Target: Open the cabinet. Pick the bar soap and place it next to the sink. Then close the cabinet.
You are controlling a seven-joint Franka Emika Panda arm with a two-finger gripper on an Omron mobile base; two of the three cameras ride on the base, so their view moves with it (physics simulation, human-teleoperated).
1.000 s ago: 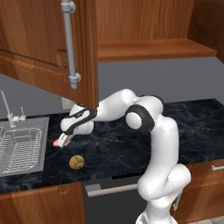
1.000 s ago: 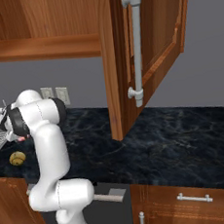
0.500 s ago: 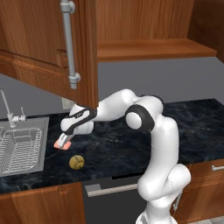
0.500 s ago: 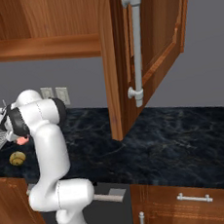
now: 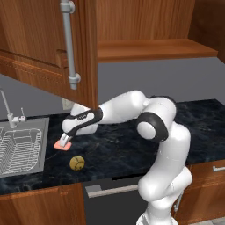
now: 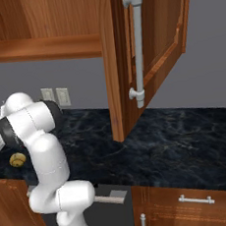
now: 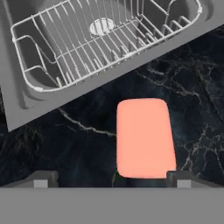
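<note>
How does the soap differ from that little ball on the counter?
The bar soap is flat, rectangular and salmon pink; the ball is round and yellow-brown. The soap lies closer to the sink, the ball nearer the counter's front edge. The open gripper sits over the soap, not the ball. Both rest on the dark counter.

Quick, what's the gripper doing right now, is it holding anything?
Gripper: open, holding nothing; the bar soap lies on the counter below its fingertips.

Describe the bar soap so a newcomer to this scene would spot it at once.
Start at the steel sink, then look just right of its rim on the dark counter. The bar soap lies flat there: a salmon-pink rounded block, unlike the round yellow-brown ball nearby.
</note>
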